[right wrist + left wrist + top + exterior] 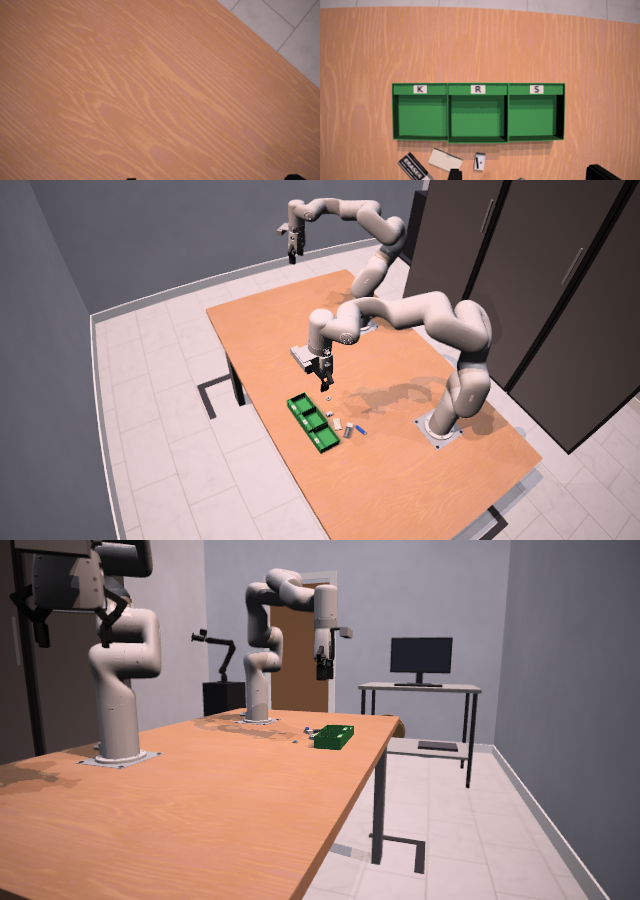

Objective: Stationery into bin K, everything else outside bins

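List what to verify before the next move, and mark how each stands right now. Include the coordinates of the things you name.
1. Left hand (pixel 326 386) (pixel 325 671) (pixel 527 174) open and empty: ok.
2. Right hand (pixel 296 258) (pixel 72 637) (pixel 213 177) open and empty: ok.
3. Bins R (pixel 313 420) (pixel 477 124) and S (pixel 301 404) (pixel 531 120) free of items: ok.
4. Eraser (pixel 348 431) (pixel 412 165) in bin K (pixel 326 437) (pixel 421 120): not ok, on the table.
5. Sharpener (pixel 329 414) (pixel 479 161) in bin K: not ok, on the table.
6. Small piece (pixel 328 398) beyond the sharpener identified: cannot tell.
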Robot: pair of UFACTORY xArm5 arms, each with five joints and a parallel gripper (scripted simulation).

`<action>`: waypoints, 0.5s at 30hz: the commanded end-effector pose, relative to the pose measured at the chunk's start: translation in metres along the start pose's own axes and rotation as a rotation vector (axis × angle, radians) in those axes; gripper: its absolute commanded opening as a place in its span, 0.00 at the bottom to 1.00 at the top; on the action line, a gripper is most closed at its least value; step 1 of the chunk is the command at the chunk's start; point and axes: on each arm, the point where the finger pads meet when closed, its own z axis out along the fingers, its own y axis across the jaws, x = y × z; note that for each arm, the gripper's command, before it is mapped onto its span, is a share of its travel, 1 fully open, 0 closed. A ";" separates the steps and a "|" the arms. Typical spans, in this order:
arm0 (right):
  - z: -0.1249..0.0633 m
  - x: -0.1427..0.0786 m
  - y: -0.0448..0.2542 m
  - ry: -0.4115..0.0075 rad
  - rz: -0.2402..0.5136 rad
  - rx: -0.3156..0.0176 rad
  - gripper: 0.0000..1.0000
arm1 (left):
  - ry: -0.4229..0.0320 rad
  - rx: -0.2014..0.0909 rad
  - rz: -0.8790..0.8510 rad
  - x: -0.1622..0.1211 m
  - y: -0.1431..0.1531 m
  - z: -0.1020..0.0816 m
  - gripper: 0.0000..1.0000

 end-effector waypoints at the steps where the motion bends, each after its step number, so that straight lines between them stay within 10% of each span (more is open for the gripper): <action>1: -0.001 0.001 0.000 0.004 0.000 0.000 1.00 | 0.000 0.000 0.000 0.000 0.000 -0.002 1.00; 4: -0.001 0.001 0.000 0.004 0.000 0.000 1.00 | 0.000 0.000 0.000 0.000 0.000 -0.002 1.00; 5: -0.001 0.001 0.000 0.004 0.000 0.000 1.00 | 0.000 0.000 -0.050 -0.003 -0.005 0.003 0.40; 15: -0.001 0.001 0.000 0.004 0.000 0.000 1.00 | -0.008 0.008 -0.399 -0.033 -0.061 0.058 0.40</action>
